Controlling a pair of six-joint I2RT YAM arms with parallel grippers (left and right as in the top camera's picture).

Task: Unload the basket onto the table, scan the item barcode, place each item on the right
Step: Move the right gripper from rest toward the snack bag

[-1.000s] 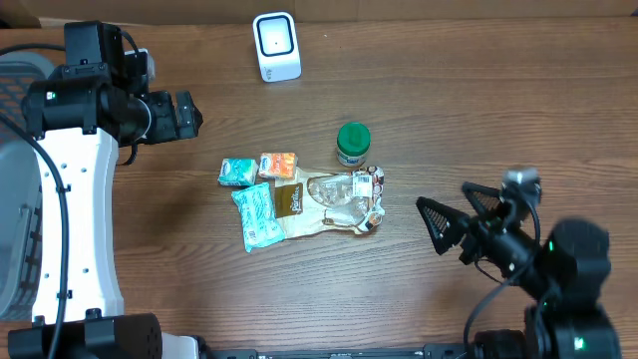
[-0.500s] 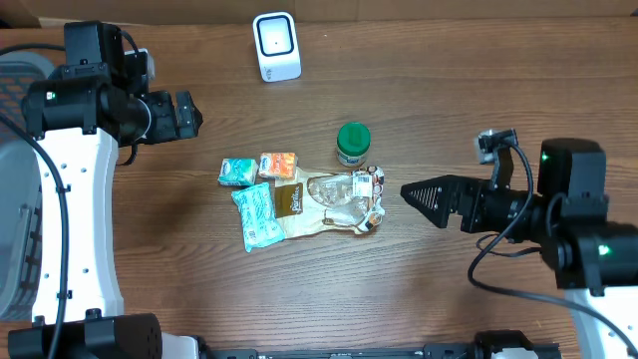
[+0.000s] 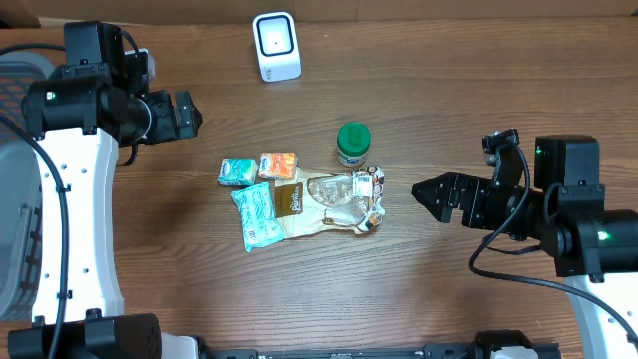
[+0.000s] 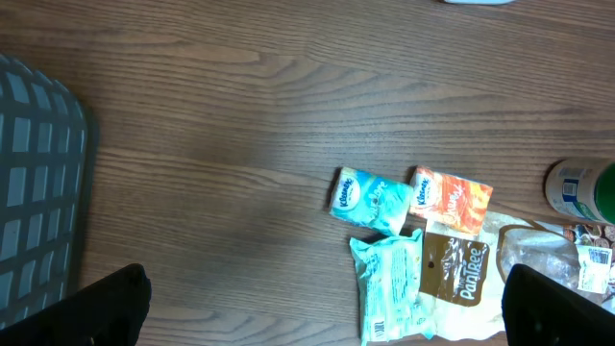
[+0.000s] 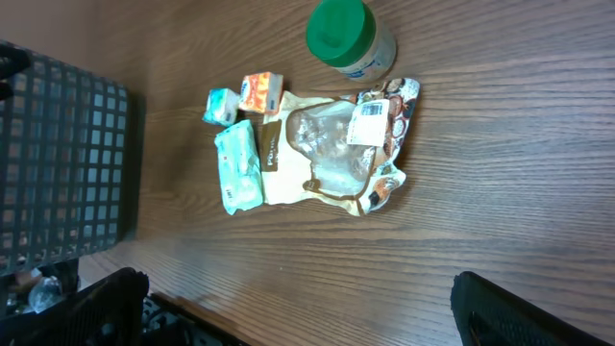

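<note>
From above we see the white scanner [image 3: 276,45] at the far edge of the surface [image 3: 449,80], well apart from the items clustered mid-surface. These are a crumpled snack bag [image 3: 334,204], a green-lidded jar [image 3: 353,143] just behind it, a small teal pack [image 3: 237,172], an orange pack [image 3: 278,165] and a larger teal pack [image 3: 257,214] touching the bag's left end. The left fingers [image 3: 185,112] hang near a grey basket [image 3: 12,199]. The right fingers [image 3: 439,194] point at the bag from the right, apart from it.

In the left wrist view, the fingers [image 4: 562,308] stand wide in the bottom corners, holding nothing.

In the right wrist view, the fingers [image 5: 96,308] are wide too and empty – the bag lies ahead, its white label [image 5: 370,111] facing up.
</note>
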